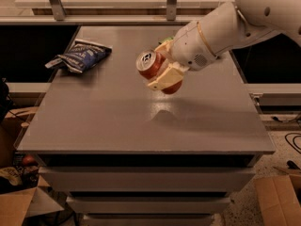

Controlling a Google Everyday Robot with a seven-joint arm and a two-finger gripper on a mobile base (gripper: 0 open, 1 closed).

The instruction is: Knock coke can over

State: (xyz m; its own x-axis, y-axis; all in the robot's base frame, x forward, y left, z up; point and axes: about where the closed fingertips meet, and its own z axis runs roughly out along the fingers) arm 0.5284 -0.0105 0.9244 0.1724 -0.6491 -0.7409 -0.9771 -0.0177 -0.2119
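Observation:
The coke can (151,66) is red with a silver top and pull tab. It is held in the air above the middle of the grey table (117,121), tilted with its top facing left and toward the camera. My gripper (162,65) is shut on the can, with one cream finger (163,77) across its lower side and the other behind its upper side. The white arm reaches in from the upper right. The can's shadow falls on the table below it.
A dark blue chip bag (80,55) lies at the table's back left. A green chip bag is almost hidden behind the gripper. Cardboard boxes (280,197) and clutter sit on the floor at both sides of the table.

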